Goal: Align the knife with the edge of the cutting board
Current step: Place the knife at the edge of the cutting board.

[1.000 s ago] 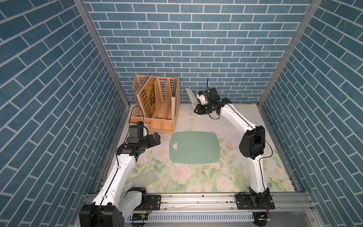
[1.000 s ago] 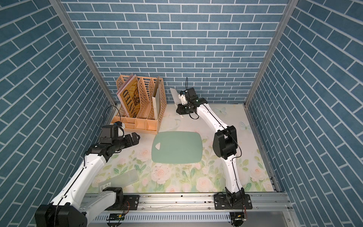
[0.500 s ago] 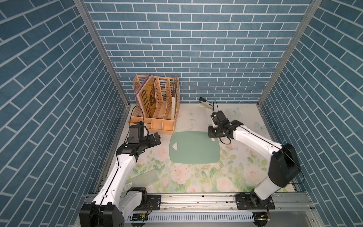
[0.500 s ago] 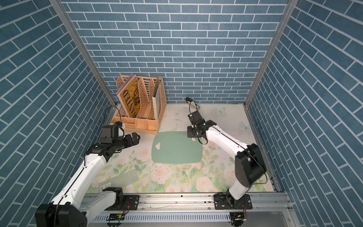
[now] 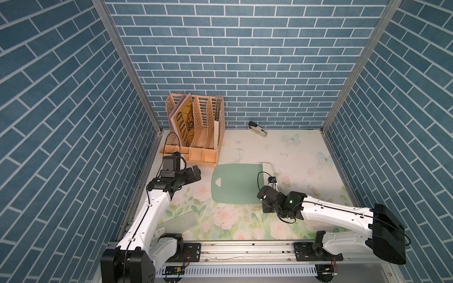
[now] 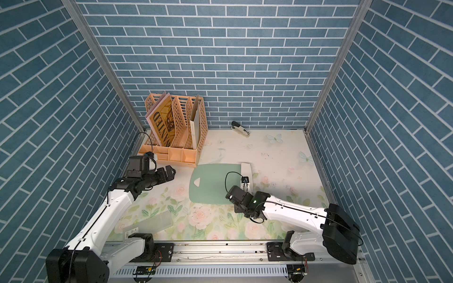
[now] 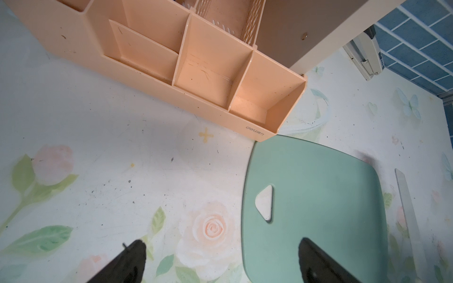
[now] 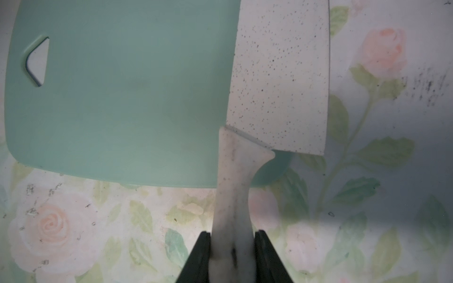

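Claws: right claw [image 8: 232, 245] clamps the knife [image 5: 267, 169] by its handle, blade overlapping the cutting board [image 5: 235, 183] at its 3 o'clock edge, tip toward 12; left claw [image 5: 196, 173] gapes empty at 9. Placement step, seemingly; next, square blade to edge and release.

obstacle: organizer [image 5: 203, 156] at cutting board [image 5: 235, 186] far-left corner | free: mat [image 5: 306, 156] rightward
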